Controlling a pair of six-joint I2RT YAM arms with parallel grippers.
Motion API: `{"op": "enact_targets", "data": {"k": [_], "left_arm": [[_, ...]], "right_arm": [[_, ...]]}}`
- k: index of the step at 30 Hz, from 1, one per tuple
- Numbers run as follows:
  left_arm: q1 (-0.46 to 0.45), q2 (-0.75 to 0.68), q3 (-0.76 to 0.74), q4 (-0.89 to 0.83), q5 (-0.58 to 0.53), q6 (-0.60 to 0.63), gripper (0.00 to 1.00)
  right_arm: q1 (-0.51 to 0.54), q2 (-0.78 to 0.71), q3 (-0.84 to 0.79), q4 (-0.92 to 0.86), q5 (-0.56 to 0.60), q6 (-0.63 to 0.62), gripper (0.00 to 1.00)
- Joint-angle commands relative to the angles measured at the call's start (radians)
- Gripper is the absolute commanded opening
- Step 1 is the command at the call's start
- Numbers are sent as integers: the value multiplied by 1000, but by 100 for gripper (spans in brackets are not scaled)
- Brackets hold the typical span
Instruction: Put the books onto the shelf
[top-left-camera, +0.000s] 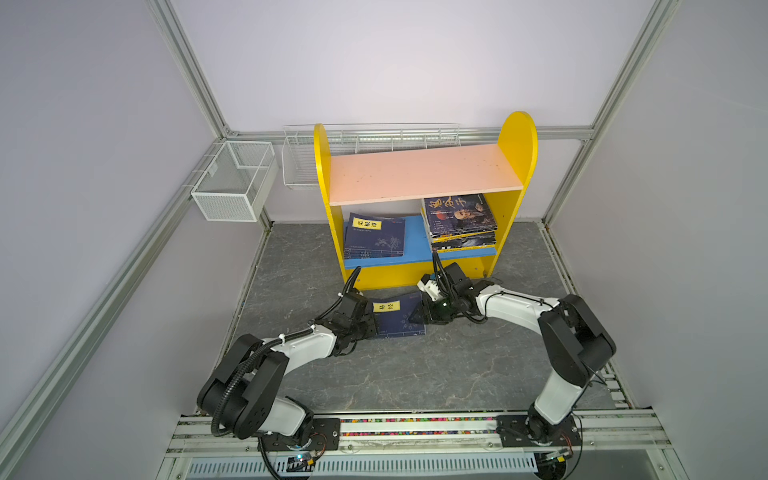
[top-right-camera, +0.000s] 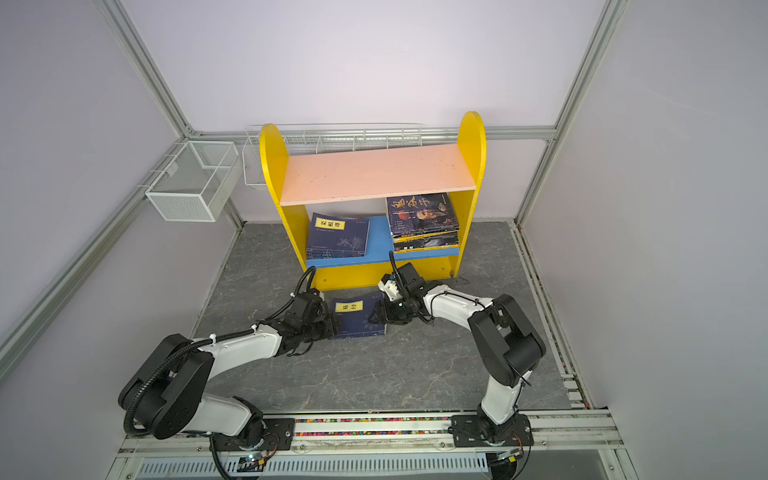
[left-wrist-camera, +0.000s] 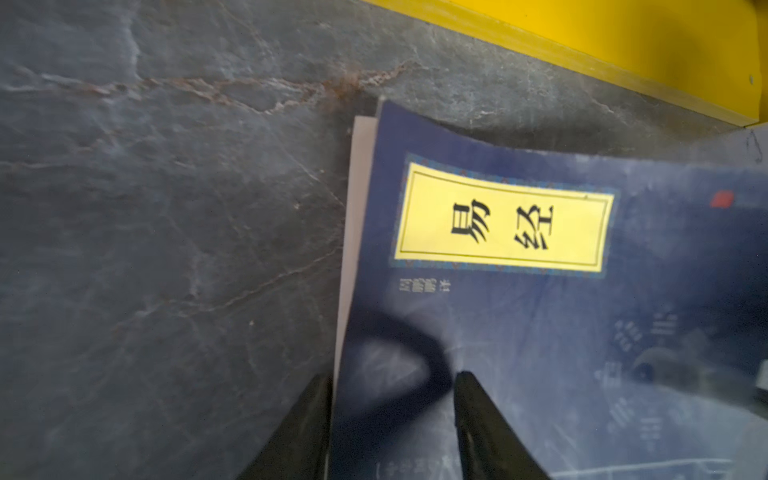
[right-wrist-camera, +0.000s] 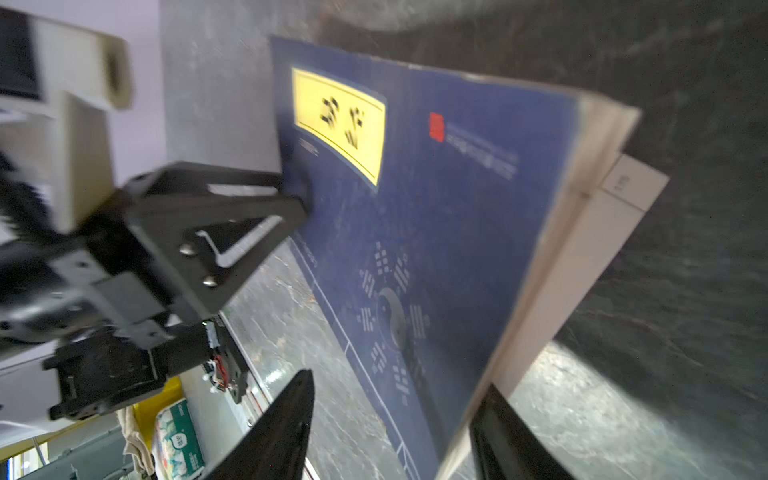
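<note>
Left wrist: left tool (left-wrist-camera: 392, 374) grips navy book (left-wrist-camera: 540, 332) labelled 易经; right tool (right-wrist-camera: 399, 379) unclenched astride.

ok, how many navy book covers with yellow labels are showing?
2. One book in front of the shelf, between the left gripper and right gripper; one atop the left pile on the blue board. Covers under it are hidden.

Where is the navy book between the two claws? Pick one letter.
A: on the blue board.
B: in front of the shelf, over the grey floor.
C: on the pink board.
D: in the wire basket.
B: in a top view the navy book is out in front of the shelf, over the grey floor.
</note>
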Motion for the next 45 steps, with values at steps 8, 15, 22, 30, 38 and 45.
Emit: {"op": "enact_targets", "data": {"k": [8,15,22,30,38,45], "left_arm": [[-17,-6,-8,-26,135,-3,49],[12,-92,-43,13,170,-23,50],[198,-266,-204,255,308,-216,61],[208,-351,-201,262,455,-256,74],[206,-291,-218,464,608,-303,84],[190,-254,-222,587,595,-338,83]], "right_arm": [[12,-31,-31,114,-53,21,32],[8,-37,-48,118,-28,8,8],[-67,-188,-128,155,-101,6,7],[-195,-383,-240,309,-157,124,7],[-207,-389,-258,475,-232,243,7],[-191,-387,-258,531,-254,271,7]]}}
